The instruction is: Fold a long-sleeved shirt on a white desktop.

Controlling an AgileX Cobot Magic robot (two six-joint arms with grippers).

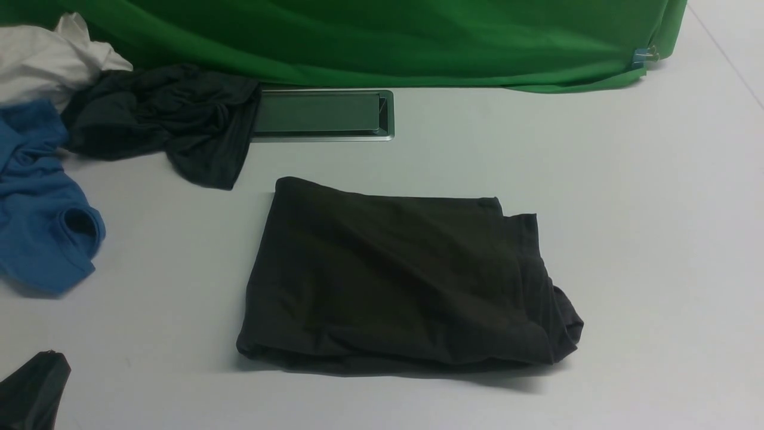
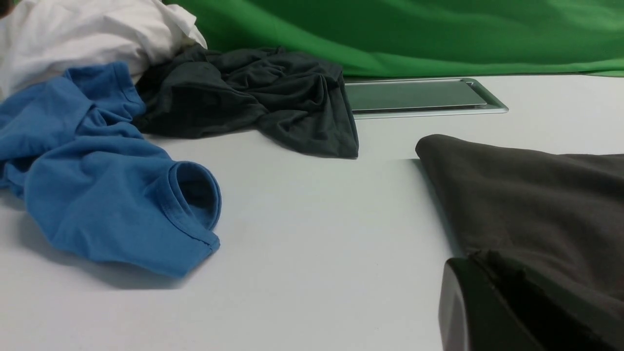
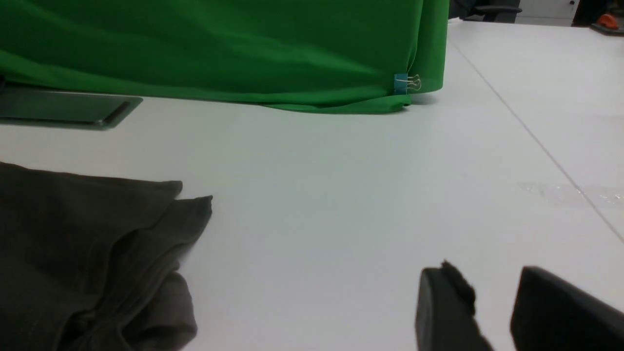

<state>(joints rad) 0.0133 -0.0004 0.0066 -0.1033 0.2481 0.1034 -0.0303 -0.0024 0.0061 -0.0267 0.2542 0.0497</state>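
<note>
**Across the table: folded dark shirt between two idle hands**

Behind everything, far from both hands, hangs a green cloth backdrop [image 1: 370, 42], pinned at its far right corner with a small blue clip [image 3: 400, 84].

White table [image 1: 644, 239] — broad, matte, mostly bare on the right hand's side. A rectangular metal-framed hatch [image 1: 325, 114] is set flush into it just before the backdrop, beyond the shirt as seen from either hand.

Long-sleeved shirt [image 1: 394, 275] — dark brownish-black, folded into a rough rectangle, lying flat mid-table between the two hands. Loose layered edges bunch at the side nearer the right hand; the side nearer the left hand is a cleaner fold.

Pile beyond the left hand, well apart from the shirt: a crumpled charcoal garment [image 1: 173, 119] overlapping the hatch's end, a blue shirt [image 1: 42, 209] with a sleeve opening turned toward the left hand, and a white garment [image 1: 48, 57] at the back.

Left hand [image 2: 492, 302] — only a dark corner shows; jaws closed tight, nothing seen between them. The shirt's edge lies well off to its inner side, not touching it.

Right hand [image 3: 492, 312] — two dark fingers [image 3: 443, 307] narrowly parted, gap bare, well above the table; the shirt lies off to its inner side, apart from it.
</note>
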